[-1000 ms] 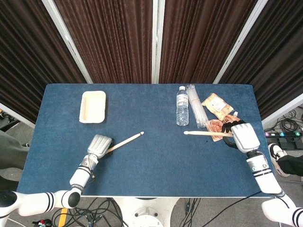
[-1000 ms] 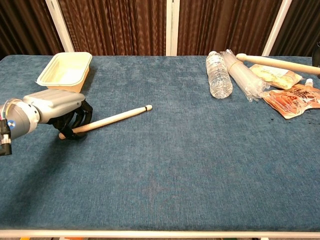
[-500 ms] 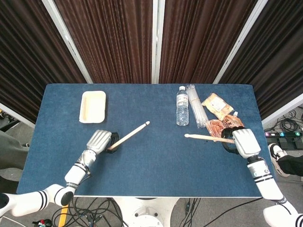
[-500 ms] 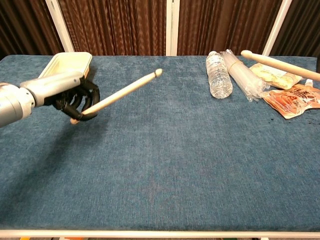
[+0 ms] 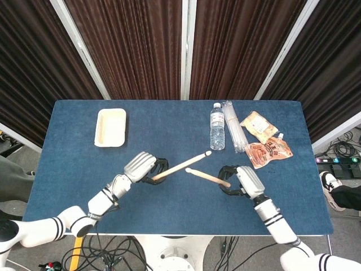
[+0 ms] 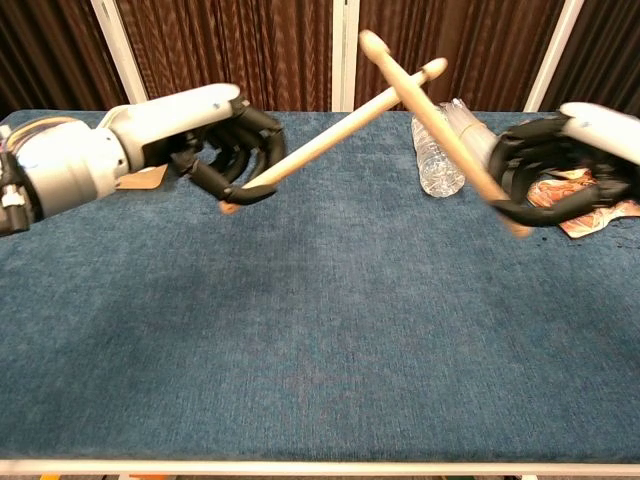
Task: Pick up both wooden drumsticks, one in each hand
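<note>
My left hand holds one wooden drumstick by its butt, raised above the blue table, tip pointing up and to the right. My right hand grips the second drumstick, its tip pointing left and up. In the chest view the two sticks cross near their tips; the head view shows the tips close together over the table's middle.
A cream tray lies at the back left. At the back right lie a water bottle, a clear bundle of straws and two snack packets.
Both hands have moved inward towards the table's middle, the left one also upwards, each carrying its drumstick. The stick tips are now close together; before, they were far apart.
</note>
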Controlling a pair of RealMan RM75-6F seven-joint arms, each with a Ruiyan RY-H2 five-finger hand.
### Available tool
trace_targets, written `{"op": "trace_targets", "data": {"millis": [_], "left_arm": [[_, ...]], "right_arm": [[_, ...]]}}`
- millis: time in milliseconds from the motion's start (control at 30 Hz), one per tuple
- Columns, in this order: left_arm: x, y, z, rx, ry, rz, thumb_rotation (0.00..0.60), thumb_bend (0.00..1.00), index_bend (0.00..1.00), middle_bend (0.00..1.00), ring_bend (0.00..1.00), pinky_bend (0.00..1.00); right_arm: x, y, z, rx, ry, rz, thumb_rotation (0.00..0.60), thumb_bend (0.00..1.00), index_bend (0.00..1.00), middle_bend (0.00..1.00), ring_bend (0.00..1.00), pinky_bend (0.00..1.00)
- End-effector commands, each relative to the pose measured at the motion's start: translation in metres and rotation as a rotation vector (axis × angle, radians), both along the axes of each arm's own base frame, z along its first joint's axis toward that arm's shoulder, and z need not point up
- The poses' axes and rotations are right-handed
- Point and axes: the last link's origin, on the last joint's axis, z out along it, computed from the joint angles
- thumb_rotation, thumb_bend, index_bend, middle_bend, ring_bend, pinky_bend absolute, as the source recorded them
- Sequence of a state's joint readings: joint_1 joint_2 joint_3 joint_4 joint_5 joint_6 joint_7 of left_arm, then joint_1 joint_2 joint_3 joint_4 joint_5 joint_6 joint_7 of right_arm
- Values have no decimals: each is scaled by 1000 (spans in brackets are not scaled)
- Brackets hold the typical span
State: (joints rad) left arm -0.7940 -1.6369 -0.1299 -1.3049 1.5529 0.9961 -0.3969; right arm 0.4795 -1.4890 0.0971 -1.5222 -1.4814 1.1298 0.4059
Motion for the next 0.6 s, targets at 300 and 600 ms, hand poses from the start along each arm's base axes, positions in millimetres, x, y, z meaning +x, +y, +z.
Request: {"op": "trace_targets", "data": {"millis": [300,600], "left_arm": [[19,0,7,-10,-89,-41,600,582,698,773,696,797],[18,-3,7,-13,-105,-57,600,581,698,773,696,797]], "right_arm": [[30,-5,-20,30,-79,-7,600,703,689,636,508,458],[29,-7,-16,1,-65,-10,600,703,689,636,509,458]]}}
